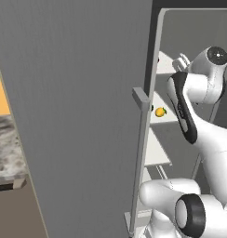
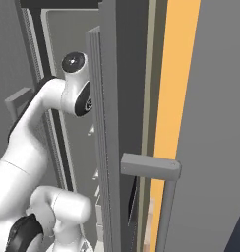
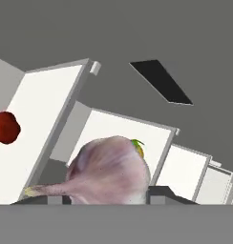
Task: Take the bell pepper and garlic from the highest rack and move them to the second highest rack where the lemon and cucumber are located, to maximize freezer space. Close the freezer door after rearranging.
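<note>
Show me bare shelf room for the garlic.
The white lemon shelf is bare beside the yellow-orange lemon. The white top shelf is bare right of the red bell pepper. The pale pinkish garlic bulb crowds the pincer.

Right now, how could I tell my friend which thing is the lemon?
Look inside the open grey freezer, at the white shelves stacked behind its long bar handle. On the second shelf from the top sits the lemon, small, round and yellow-orange with a green tip. The garlic in the hand is pale pinkish-white, and the thing on the top shelf is dark red.
</note>
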